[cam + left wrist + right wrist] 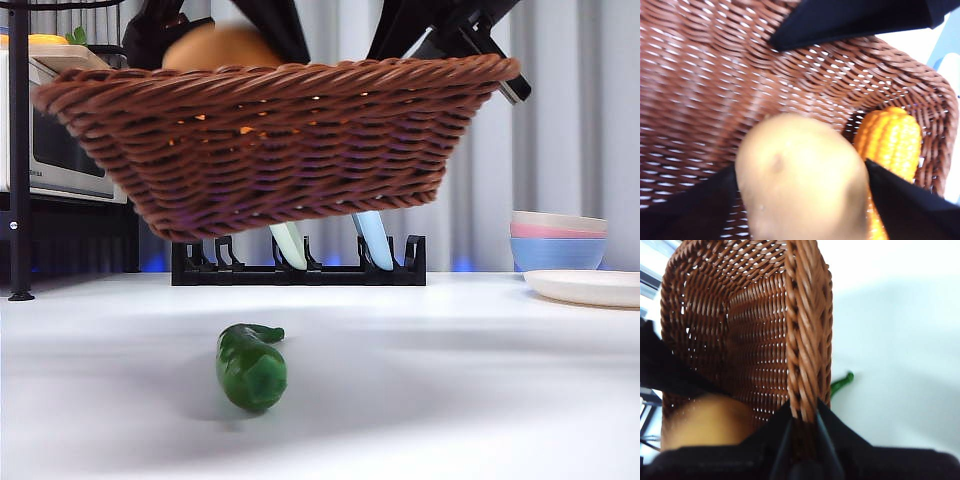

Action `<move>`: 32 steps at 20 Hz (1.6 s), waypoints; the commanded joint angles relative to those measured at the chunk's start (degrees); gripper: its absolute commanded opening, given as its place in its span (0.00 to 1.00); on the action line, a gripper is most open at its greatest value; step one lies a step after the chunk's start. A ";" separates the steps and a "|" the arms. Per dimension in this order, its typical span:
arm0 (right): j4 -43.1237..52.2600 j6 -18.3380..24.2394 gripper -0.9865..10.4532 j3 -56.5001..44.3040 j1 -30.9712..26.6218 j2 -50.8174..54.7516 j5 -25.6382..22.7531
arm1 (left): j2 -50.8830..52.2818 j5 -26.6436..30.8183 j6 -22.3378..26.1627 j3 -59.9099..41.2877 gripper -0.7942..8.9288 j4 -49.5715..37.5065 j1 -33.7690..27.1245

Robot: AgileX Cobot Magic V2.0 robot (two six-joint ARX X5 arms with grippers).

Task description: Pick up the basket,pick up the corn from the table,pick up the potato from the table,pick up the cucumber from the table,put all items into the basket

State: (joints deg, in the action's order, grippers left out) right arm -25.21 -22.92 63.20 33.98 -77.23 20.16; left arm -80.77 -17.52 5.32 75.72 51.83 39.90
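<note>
Opening its two black jaws around the potato, the left tool (800, 192) is seen over the inside of the basket (700, 100), with the potato just above the woven floor. Beside the potato, the corn (892, 140) is lying in a corner of the basket, against the wicker wall. The right tool (804, 415) is clamped on the braided rim of the basket (807, 330), one jaw inside and one outside, and the basket is held up off the worktop (450, 380), tilted so that the side at the right tool is higher. In the front view the potato (220, 48) is seen rising over the rim at the lower side. The cucumber (250, 365) is left lying on the worktop below the basket (280, 140), well apart from it. Behind, a black rack (300, 268) and stacked bowls (558, 240) beside a white plate (585, 288) are seen.
</note>
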 commanded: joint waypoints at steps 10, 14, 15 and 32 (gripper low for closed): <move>4.42 -0.42 0.08 0.02 -13.94 0.39 0.52 | 17.33 5.88 -11.28 -0.24 0.61 5.20 0.83; 4.70 -0.33 0.08 0.02 -21.29 0.39 0.72 | 18.01 18.38 -20.94 -2.89 0.60 13.35 3.85; 4.90 -0.15 0.08 0.02 -22.77 0.39 0.94 | 18.01 18.93 -22.93 -5.03 0.60 11.91 4.96; 7.02 1.84 0.08 0.02 -32.89 0.42 5.42 | -11.76 15.78 -37.70 -25.38 0.59 -27.98 3.89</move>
State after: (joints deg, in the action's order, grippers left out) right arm -19.62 -21.06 63.20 1.13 -77.23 24.93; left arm -90.48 -1.56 -31.57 51.94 22.52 44.03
